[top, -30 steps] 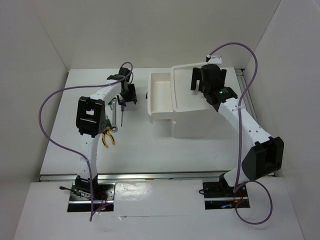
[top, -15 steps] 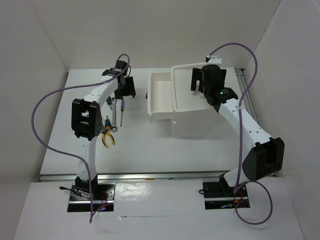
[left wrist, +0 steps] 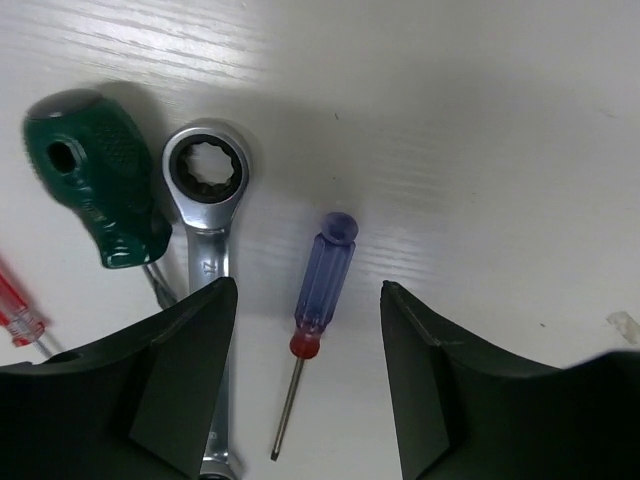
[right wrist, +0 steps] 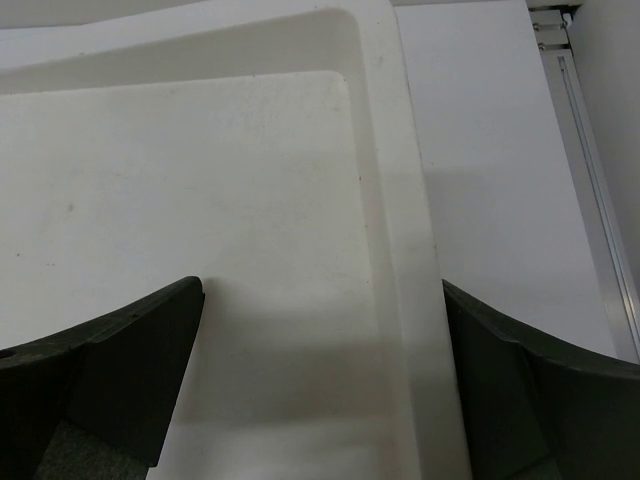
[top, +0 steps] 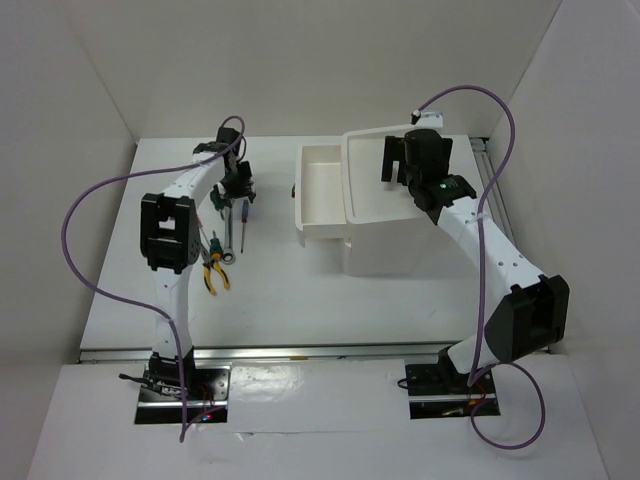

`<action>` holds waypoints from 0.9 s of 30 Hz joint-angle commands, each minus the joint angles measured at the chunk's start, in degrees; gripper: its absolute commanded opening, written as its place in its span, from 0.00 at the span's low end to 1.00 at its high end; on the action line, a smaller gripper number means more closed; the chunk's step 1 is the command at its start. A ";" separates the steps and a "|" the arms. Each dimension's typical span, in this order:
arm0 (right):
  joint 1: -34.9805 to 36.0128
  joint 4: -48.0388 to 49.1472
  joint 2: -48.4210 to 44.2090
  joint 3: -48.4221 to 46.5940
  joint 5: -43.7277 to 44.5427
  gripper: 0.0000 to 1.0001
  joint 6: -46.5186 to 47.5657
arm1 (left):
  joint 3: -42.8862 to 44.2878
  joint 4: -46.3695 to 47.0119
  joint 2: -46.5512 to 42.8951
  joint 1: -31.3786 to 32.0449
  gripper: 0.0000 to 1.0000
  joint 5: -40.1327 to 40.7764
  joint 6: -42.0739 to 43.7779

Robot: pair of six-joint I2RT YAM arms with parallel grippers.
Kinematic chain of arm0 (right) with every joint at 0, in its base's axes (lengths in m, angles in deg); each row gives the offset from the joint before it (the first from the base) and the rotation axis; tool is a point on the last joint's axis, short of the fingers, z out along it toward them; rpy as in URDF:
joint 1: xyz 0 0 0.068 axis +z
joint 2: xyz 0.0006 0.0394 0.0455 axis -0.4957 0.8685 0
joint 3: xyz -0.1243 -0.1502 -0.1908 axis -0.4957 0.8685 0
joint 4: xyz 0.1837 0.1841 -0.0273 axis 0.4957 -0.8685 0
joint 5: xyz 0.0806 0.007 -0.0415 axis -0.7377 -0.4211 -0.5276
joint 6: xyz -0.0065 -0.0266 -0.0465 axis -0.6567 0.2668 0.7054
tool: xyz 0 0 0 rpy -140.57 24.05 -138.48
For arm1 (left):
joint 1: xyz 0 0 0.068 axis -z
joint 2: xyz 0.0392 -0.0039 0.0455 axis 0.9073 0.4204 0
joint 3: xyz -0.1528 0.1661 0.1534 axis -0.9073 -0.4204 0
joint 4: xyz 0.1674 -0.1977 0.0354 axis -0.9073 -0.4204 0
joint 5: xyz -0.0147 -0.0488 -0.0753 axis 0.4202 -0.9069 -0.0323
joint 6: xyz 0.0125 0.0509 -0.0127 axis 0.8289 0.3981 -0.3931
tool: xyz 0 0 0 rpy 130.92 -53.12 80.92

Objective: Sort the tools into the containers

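Observation:
A blue-handled screwdriver [left wrist: 325, 275] with a red collar lies on the table, its handle between my left gripper's open fingers. The left gripper [left wrist: 306, 330] hovers over it, empty. A silver wrench [left wrist: 205, 185] lies just left of it, then a green-handled screwdriver [left wrist: 95, 190] and a red-handled one [left wrist: 15, 315]. From above, the left gripper [top: 237, 185] is over the wrench [top: 229, 232] and blue screwdriver [top: 243, 225]; yellow-and-orange pliers [top: 214, 275] lie nearer. My right gripper [top: 410, 160] is open and empty above the white box unit's top tray [right wrist: 385, 150].
The white box unit [top: 400, 245] stands at the back right with one drawer [top: 320, 215] pulled out to the left, showing nothing inside. A metal rail [right wrist: 590, 180] runs along the table's right edge. White walls enclose the table.
My left gripper has moved left, away from the open drawer, and now sits over the tool group. The right arm has not moved.

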 commanded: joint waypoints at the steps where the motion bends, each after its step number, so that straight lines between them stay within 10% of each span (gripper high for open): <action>1: 0.60 -5.81 3.44 2.50 -6.79 1.00 -3.35 | -0.12 -0.79 2.25 1.24 0.71 -0.95 1.27; 8: 0.60 -5.81 3.44 3.03 -6.79 1.00 -3.35 | -1.26 -1.49 4.01 2.99 0.62 1.59 1.27; 11: 0.60 -5.81 2.92 3.03 -6.79 1.00 -3.87 | -2.13 -2.82 5.42 3.52 0.26 3.88 0.58; 17: 0.60 -5.81 1.25 3.55 -6.79 1.00 -3.88 | 0.49 -5.98 7.97 3.52 0.00 4.33 0.57; 27: -1.07 -6.43 0.72 5.49 -6.79 1.00 -3.35 | 7.86 3.07 -19.61 3.52 0.00 -13.68 -3.37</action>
